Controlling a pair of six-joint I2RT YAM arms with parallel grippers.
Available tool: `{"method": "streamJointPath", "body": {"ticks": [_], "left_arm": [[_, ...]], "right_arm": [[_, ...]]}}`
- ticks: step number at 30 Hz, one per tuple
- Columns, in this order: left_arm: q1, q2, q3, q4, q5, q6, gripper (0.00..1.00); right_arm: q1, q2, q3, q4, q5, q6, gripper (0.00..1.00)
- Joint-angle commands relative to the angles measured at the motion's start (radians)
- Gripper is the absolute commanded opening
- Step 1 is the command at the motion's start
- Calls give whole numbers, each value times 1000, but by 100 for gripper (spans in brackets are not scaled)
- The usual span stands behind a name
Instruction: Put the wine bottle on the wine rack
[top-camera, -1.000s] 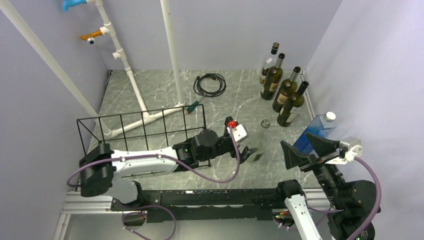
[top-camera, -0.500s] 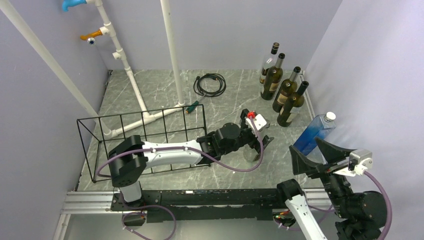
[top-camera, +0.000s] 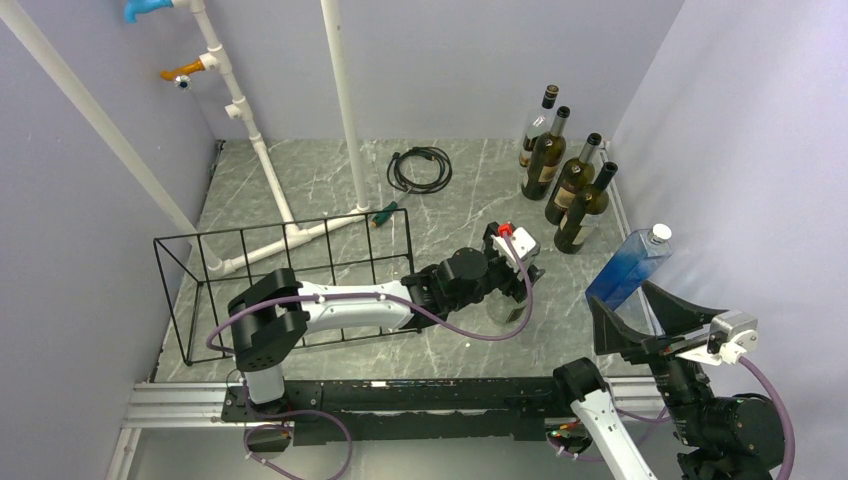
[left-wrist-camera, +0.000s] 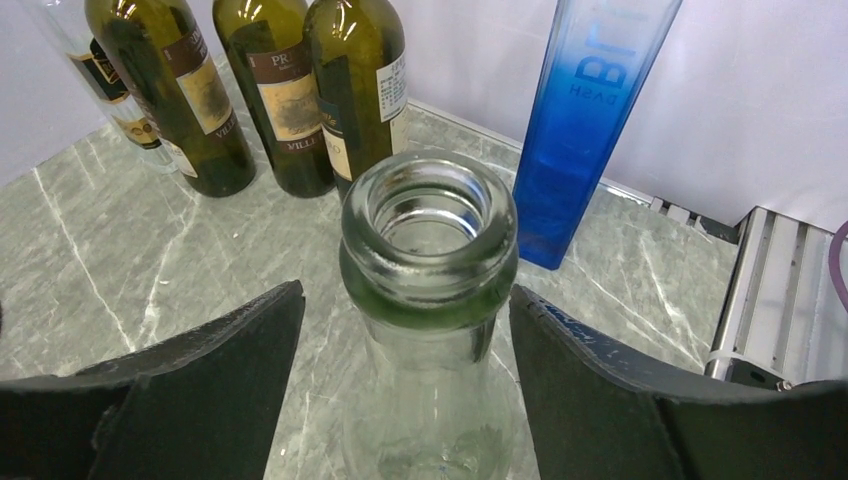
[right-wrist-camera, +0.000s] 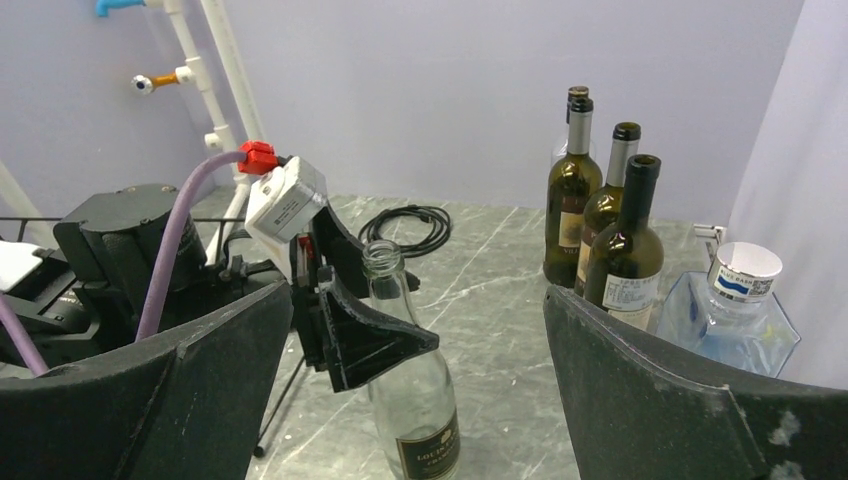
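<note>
A clear glass wine bottle (top-camera: 498, 306) with a dark label stands upright on the marble floor right of the wine rack (top-camera: 290, 262), a low black wire frame that holds nothing. My left gripper (top-camera: 521, 276) is open, with a finger on each side of the bottle's neck. In the left wrist view the bottle mouth (left-wrist-camera: 430, 212) sits between the two fingers (left-wrist-camera: 230, 350), with a small gap on both sides. In the right wrist view the bottle (right-wrist-camera: 412, 385) stands ahead of my right gripper (right-wrist-camera: 418, 295). My right gripper (top-camera: 648, 318) is open and empty at the near right.
Several dark wine bottles (top-camera: 562, 178) stand at the back right, with a tall blue bottle (top-camera: 628, 265) by the right wall. A coiled black cable (top-camera: 420, 168) lies at the back. White pipes (top-camera: 262, 160) rise behind the rack.
My left arm has reached right from beside the rack, and its open fingers now straddle the clear bottle's neck. My right gripper has drawn back toward the near right corner.
</note>
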Motion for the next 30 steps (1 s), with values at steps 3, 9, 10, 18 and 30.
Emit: {"method": "streamJointPath", "body": {"ticks": [3,9,10,18,30], "left_arm": [[-4,20,71,15,-17,-17,71],[-4,16,94,-14,-24,-11,54],[-4,12,103,-29,-27,-12,50],[-3,-26,177,-168,-57,-44,19],[-1,-170,272,-437,-179,-93,0]], "right_arm": [[15,-11,-1,4,27,-21,100],[17,-16,0,-2,51,-22,100],[17,-17,1,-3,56,-20,100],[17,-23,-10,12,73,-7,100],[17,-4,-59,36,58,47,100]]}}
